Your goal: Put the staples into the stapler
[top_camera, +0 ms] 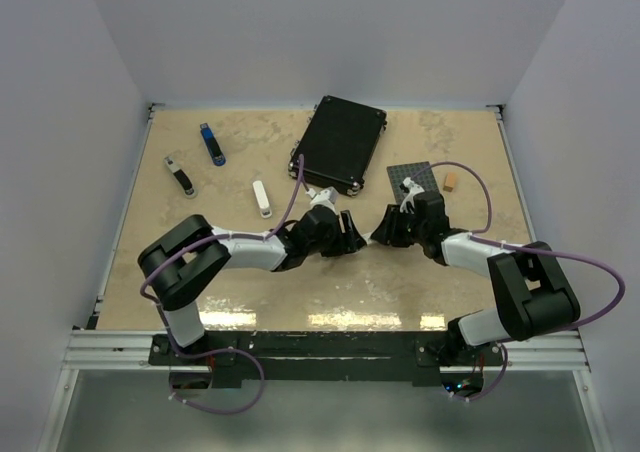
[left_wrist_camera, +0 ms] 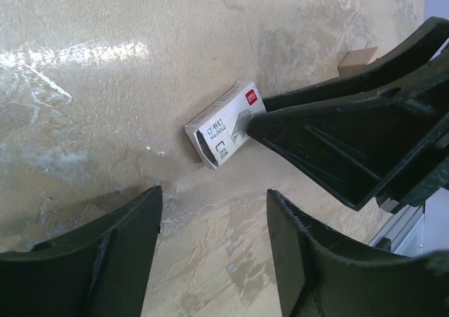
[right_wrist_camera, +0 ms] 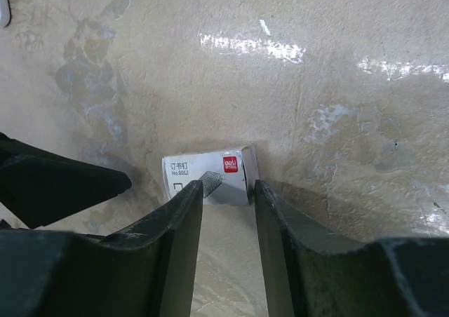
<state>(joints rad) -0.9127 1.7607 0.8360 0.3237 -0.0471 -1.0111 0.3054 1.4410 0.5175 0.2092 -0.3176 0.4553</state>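
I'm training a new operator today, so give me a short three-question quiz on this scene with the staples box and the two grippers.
1. True or false: the staples box rests on the table.
2. Whose fingertips are nearer the box? A) left gripper B) right gripper
3. Fill in: the box's logo patch is coloured ___.
Key: 1 true; 2 B; 3 red.
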